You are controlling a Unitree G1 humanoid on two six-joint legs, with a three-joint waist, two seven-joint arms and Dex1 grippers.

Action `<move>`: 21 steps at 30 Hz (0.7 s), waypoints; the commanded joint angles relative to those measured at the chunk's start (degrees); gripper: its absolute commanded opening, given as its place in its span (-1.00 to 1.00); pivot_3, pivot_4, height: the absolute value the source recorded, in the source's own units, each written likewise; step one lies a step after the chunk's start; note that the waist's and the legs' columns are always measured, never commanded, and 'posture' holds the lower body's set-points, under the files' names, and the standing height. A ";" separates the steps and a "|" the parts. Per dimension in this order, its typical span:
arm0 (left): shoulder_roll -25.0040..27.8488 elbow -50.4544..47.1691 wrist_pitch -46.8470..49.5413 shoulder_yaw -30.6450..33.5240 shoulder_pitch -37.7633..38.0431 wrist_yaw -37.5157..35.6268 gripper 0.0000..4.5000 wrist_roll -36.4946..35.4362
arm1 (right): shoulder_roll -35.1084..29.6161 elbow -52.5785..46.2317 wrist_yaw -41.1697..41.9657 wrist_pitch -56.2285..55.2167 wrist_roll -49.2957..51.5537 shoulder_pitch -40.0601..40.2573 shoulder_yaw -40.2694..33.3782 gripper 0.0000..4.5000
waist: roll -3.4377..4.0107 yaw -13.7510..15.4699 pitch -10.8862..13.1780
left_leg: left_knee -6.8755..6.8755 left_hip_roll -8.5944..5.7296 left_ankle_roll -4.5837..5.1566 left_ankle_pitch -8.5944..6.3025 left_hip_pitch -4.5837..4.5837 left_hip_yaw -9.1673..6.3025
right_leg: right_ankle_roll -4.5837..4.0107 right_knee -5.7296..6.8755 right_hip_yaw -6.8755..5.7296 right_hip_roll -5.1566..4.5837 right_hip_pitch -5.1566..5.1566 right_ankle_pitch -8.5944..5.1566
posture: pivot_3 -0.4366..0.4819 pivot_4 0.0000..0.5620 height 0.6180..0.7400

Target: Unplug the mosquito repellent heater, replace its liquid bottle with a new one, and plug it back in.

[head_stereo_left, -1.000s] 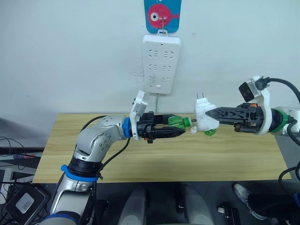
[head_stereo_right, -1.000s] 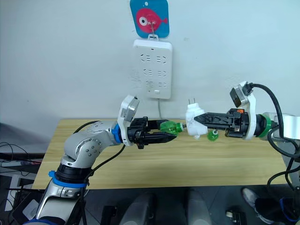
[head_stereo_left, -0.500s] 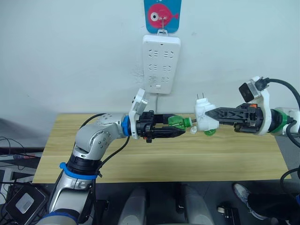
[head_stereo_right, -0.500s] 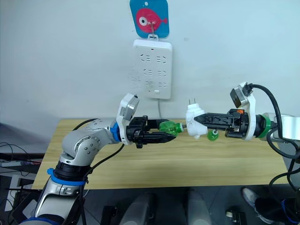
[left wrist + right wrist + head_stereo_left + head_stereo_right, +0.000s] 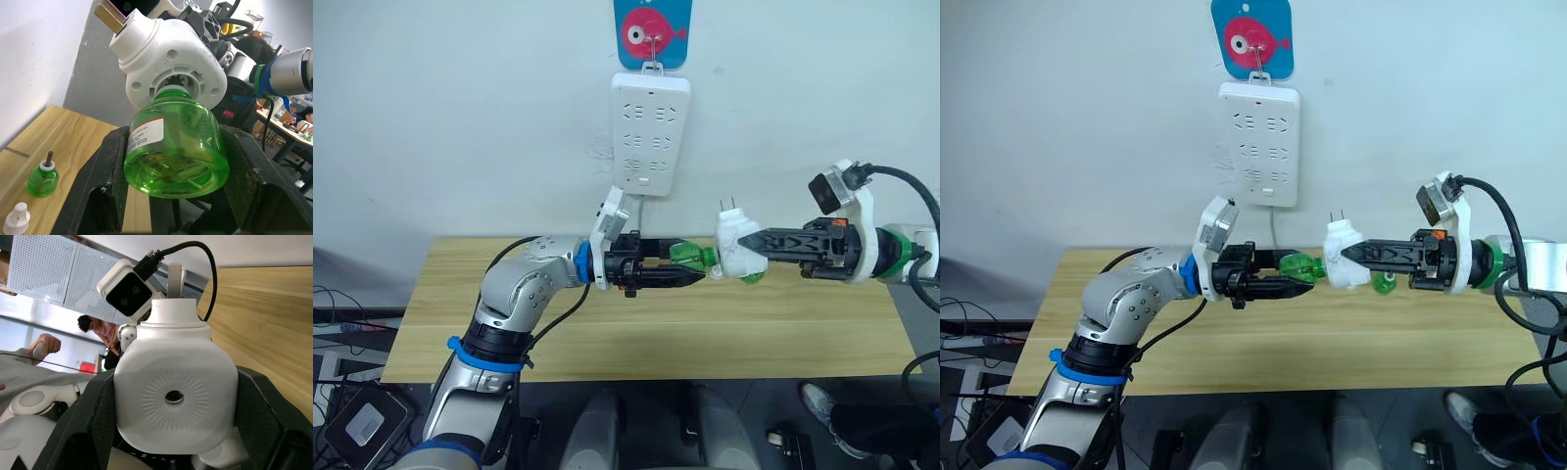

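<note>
Mosquito repellent heater (image 5: pixel 737 247) is off the wall and in the air, above the far part of the wooden table (image 5: pixel 636 338), held on the right side of the scene. I see my right gripper (image 5: pixel 754 241) clamped on its white body; in the right wrist view the black fingers (image 5: pixel 88 421) press on both sides of it, with the round vent hole facing the camera. The two prongs point up toward the white power strip (image 5: pixel 650 133) on the wall, which has no plug in it.

My left gripper (image 5: pixel 690 277) is clamped on the green liquid bottle (image 5: pixel 686 257), and in the left wrist view its neck sits in the round socket under the heater. I judge that the step in hand is fitting the new bottle. On the table, in that view, stand a small old bottle (image 5: pixel 42 176) with its wick out and a white cap (image 5: pixel 17 218) beside it.

The next move, I think, calls for holding the bottle still with the left gripper, while the right gripper opens, shifts and takes hold of the heater again. Only then can the left fingers let go.

Compared with one second ago, the gap between bottle and heater is closed: earlier the neck was just short of the heater, now they touch. The left arm has reached further to the right, and the heater has shifted a little to the left.
</note>
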 commanded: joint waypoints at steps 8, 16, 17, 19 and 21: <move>-1.21 -1.49 -0.85 -1.36 -1.44 -1.04 0.01 0.52 | 2.61 -7.48 -4.05 -3.48 1.52 -4.17 1.71 0.32 | 0.00 -0.04 0.00 | 0.00 0.00 -0.03 0.01 0.00 0.02 | 0.00 -0.01 0.01 0.00 -0.01 0.00 | -0.02 -0.06 1.00; -2.15 -0.08 -1.54 -1.41 -1.87 -1.53 0.01 1.94 | 3.66 -9.93 -3.98 -4.31 1.52 -3.01 1.67 0.48 | 0.00 -0.10 0.00 | 0.00 0.00 -0.02 0.01 -0.01 0.02 | 0.00 -0.01 0.00 0.00 -0.02 0.00 | -0.04 -0.04 1.00; -2.16 0.10 -1.62 -1.36 -1.86 -1.59 0.01 2.09 | 3.71 -10.07 -4.22 -4.55 1.52 -2.79 1.61 0.64 | 0.00 -0.11 0.00 | 0.00 0.00 -0.02 0.01 -0.01 0.02 | 0.00 -0.01 0.00 0.00 -0.02 0.00 | -0.04 -0.04 1.00; -2.38 1.02 -2.04 -0.94 -1.88 -1.25 0.01 2.49 | 3.68 -10.53 -4.37 -4.87 1.52 -2.13 1.46 0.92 | 0.00 0.00 0.00 | 0.01 0.00 -0.02 0.01 -0.02 0.00 | 0.00 -0.01 0.00 0.00 -0.01 0.00 | -0.04 -0.04 1.00; -2.46 1.85 -2.65 -0.86 -2.08 -1.38 0.01 3.00 | 3.41 -11.38 -5.48 -5.44 1.52 -0.61 1.47 0.99 | 0.00 -0.03 0.00 | 0.01 -0.01 -0.02 0.01 -0.02 0.00 | 0.01 -0.02 0.00 -0.01 -0.01 0.00 | -0.04 -0.04 1.00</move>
